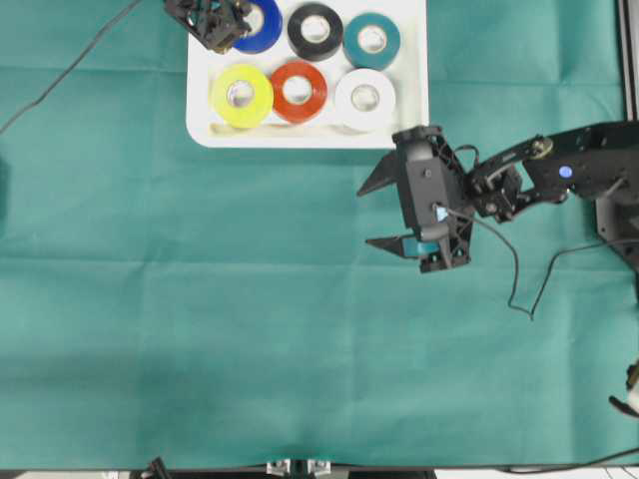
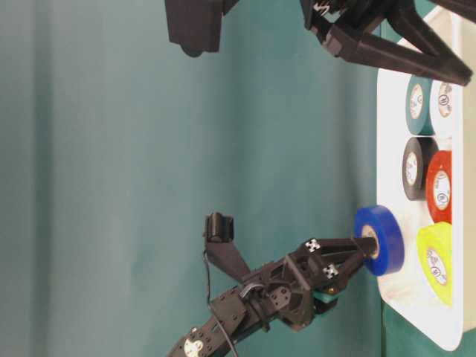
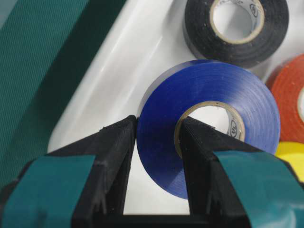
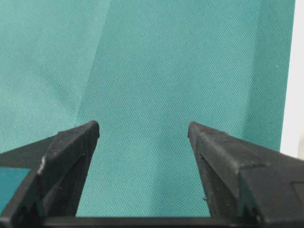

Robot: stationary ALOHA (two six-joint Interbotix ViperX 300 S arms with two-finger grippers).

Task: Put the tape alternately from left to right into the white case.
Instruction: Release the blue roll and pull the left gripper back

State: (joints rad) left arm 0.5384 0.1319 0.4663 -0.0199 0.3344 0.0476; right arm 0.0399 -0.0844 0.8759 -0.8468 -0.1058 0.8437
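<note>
White case (image 1: 200, 120) sits at the upper middle of the overhead frame on the green cloth (image 1: 200, 329) over the surface. Left tool (image 3: 156, 142) pinches the blue roll (image 3: 209, 123), one finger inside the core, the other on the outer wall; roll is tilted over the case's upper-left corner. Lying flat in the case: black (image 1: 316, 32) and teal (image 1: 371, 40) in the upper row; yellow (image 1: 242, 95), red (image 1: 299, 91) and white (image 1: 364, 98) in the lower. Right tool (image 1: 384, 215) hangs spread wide, holding nothing, over bare cloth just below the case's lower-right corner.
</note>
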